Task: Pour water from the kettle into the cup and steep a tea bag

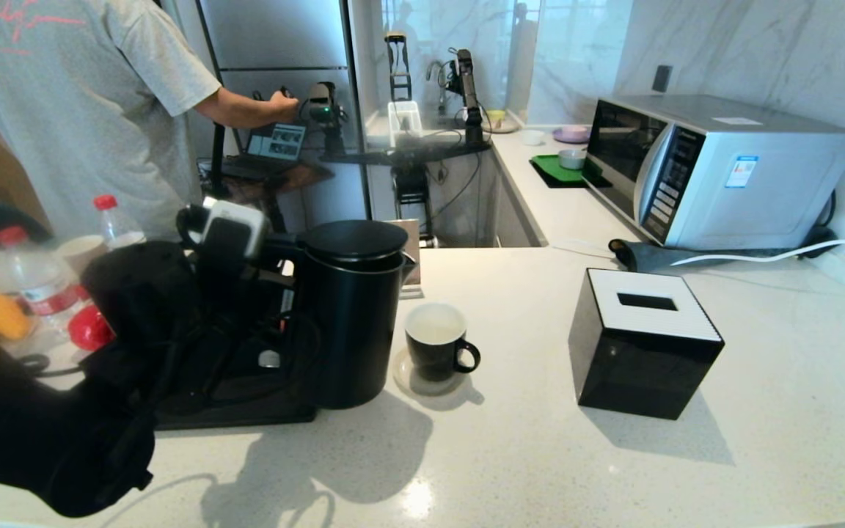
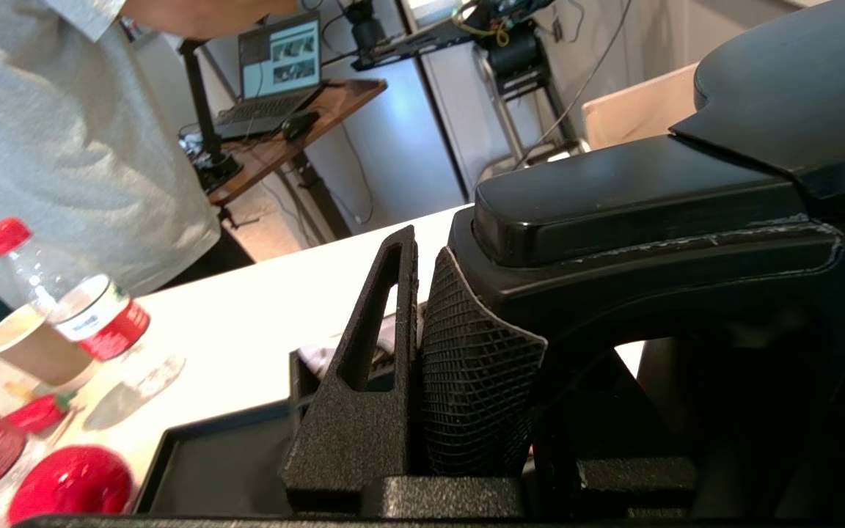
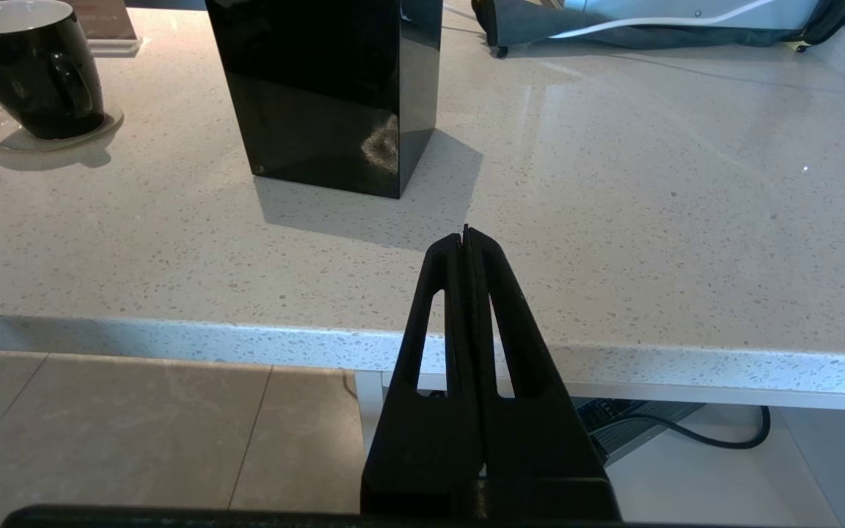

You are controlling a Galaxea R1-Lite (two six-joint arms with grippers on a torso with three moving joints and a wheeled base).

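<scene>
Gripping kettle [image 1: 353,315] handle: left pincer [image 2: 422,345] | right pincer [image 3: 466,249] closed | cup [image 1: 437,345] contents unclear

the left tool [image 2: 422,308] has matte black triangular slotted fingers with cross-hatched pads; the right tool [image 3: 466,238] looks alike.

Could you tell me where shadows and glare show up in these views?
Head view: the kettle and tissue box cast shadows toward the camera, with a bright glare spot on the counter. Right wrist view: the tissue box's glossy side reflects a highlight.
</scene>
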